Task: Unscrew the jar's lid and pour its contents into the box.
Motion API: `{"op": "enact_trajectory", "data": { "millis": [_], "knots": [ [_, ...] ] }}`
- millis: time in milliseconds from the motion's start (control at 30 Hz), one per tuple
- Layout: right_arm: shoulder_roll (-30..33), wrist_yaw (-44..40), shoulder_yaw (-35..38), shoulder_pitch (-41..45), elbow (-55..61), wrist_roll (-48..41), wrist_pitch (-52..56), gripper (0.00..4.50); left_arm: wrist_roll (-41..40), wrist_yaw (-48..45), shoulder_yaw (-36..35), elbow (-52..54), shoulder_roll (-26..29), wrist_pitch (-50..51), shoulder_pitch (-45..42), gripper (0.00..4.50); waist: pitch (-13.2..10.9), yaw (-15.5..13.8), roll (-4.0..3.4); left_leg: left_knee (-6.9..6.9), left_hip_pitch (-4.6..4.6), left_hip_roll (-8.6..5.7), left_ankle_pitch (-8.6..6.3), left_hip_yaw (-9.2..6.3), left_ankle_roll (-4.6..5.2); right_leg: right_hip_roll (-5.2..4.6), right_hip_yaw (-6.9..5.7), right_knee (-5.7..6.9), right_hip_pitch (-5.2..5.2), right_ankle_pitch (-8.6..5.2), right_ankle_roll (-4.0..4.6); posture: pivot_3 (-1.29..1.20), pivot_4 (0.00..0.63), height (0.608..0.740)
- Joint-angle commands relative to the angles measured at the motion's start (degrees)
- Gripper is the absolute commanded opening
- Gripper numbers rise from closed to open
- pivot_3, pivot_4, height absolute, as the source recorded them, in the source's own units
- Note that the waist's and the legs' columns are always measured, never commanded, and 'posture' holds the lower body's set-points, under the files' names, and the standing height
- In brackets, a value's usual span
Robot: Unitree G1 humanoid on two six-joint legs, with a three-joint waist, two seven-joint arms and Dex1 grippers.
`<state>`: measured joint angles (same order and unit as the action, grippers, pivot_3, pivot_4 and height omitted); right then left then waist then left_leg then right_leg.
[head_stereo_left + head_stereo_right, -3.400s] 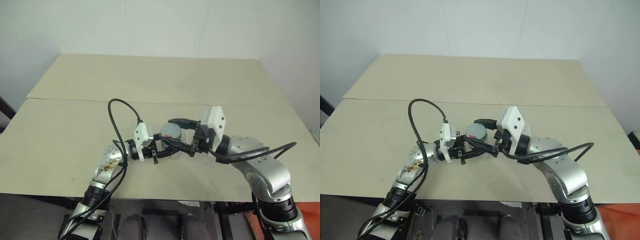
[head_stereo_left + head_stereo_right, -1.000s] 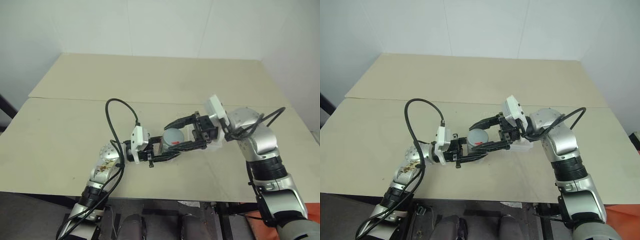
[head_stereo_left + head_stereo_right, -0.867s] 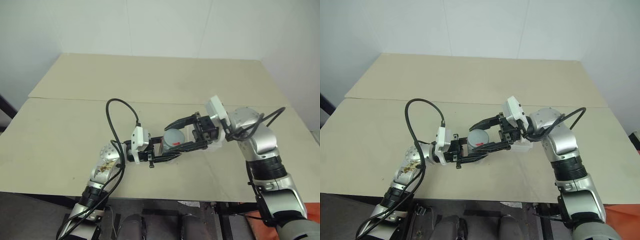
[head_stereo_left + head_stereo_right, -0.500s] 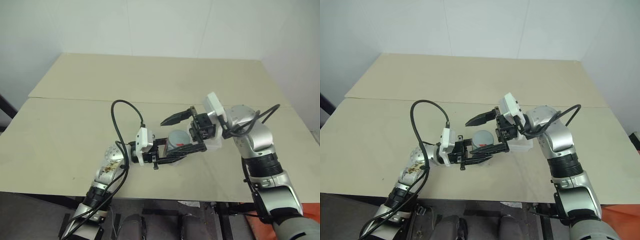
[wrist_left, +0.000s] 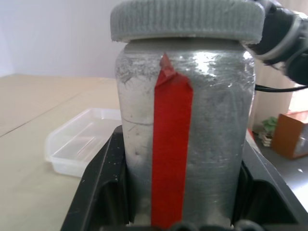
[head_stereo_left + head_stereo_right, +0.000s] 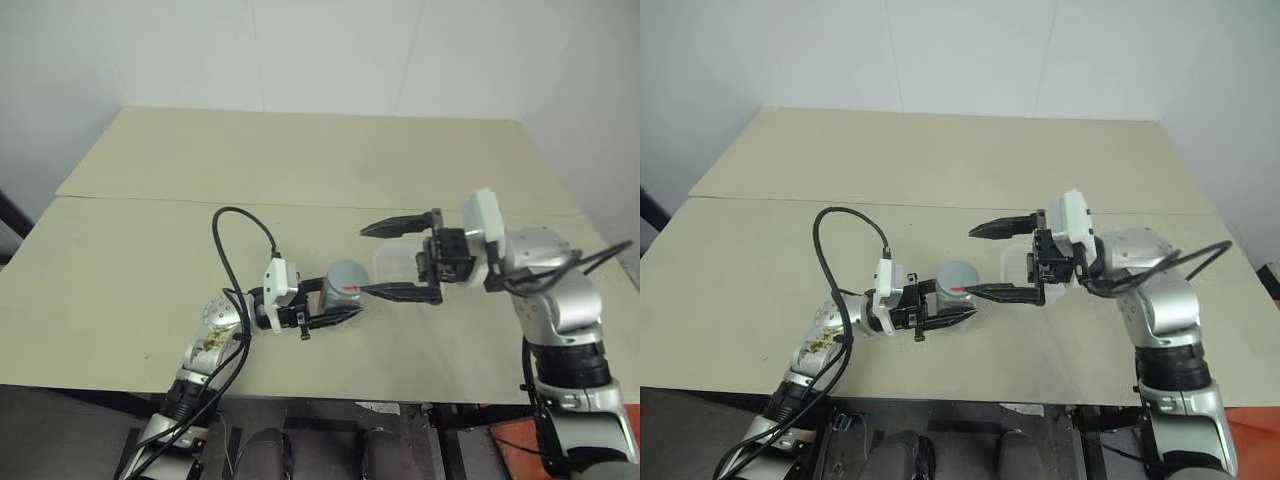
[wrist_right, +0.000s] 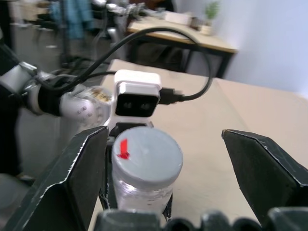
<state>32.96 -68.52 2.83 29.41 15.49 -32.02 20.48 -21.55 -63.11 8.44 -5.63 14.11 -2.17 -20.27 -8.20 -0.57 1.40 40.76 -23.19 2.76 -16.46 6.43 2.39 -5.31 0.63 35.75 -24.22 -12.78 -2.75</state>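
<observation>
left wrist view has the left gripper (image 6: 335, 316) clamping the jar (image 5: 185, 144) upright above the surface, lid (image 5: 187, 21) on, so the wide-open right gripper (image 6: 375, 261) can twist beside the box (image 6: 397, 264).

The jar (image 5: 185, 144) is a dull silvery grey with one bright red strip of tape running up its side. The lid (image 7: 147, 154) is plain matte grey with a ribbed edge and a little red mark on top. The box (image 5: 84, 144) is clear, slightly milky plastic. Both grippers have black fingers (image 7: 262, 166) and white camera housings (image 7: 137, 94), with black cables. The table (image 6: 300, 160) is pale beige all over, no pattern.
</observation>
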Motion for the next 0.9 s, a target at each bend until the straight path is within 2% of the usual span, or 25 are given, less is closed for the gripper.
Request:
{"op": "enact_trajectory", "data": {
  "millis": [33,200,300,433,900],
  "knots": [
    [-1.78,15.29,1.51,-1.02,10.7,-0.26,8.01,4.37,3.05,6.76,-2.25,-2.33,-2.64,-6.01,-1.78,2.04,0.0,-0.01,0.0,0.0,0.0,0.01,0.0,-0.01,0.0,0.0,0.0,0.01,0.0,0.0,0.0,0.0,0.15,0.74],
    [-7.14,32.81,-3.38,-6.17,22.9,4.5,14.11,4.37,6.14,13.74,-3.69,-5.78,-6.16,-12.64,-3.29,2.04,0.0,-0.12,0.0,0.0,-0.11,-0.02,-0.01,-0.03,0.01,-0.04,-0.05,0.0,-0.03,0.0,0.0,0.0,0.15,0.74],
    [-10.65,41.83,-8.02,-6.5,25.22,10.21,16.95,4.37,6.97,15.88,-3.94,-6.99,-7.28,-15.35,-3.59,2.04,0.01,-0.04,0.0,0.02,-0.1,-0.05,-0.01,0.0,0.02,-0.06,-0.02,-0.02,-0.03,0.0,0.0,0.0,0.15,0.74],
    [-14.55,49.14,-11.96,-6.59,24.81,15.31,17.89,4.37,7.88,18.4,-4.39,-8.92,-8.31,-18.06,-4.75,2.04,0.01,-0.04,-0.01,0.02,-0.08,-0.05,-0.01,0.01,0.01,-0.03,-0.05,-0.1,-0.03,0.0,0.0,0.0,0.15,0.74],
    [-16.57,48.76,-12.55,-5.58,21.26,16.7,16.33,4.37,7.3,18.82,-3.88,-9.78,-8.45,-19.16,-5.13,2.04,0.01,0.11,0.0,0.01,-0.09,-0.06,-0.02,0.04,0.04,-0.02,-0.05,-0.19,0.0,0.0,-0.01,0.0,0.15,0.74]
  ]
}}
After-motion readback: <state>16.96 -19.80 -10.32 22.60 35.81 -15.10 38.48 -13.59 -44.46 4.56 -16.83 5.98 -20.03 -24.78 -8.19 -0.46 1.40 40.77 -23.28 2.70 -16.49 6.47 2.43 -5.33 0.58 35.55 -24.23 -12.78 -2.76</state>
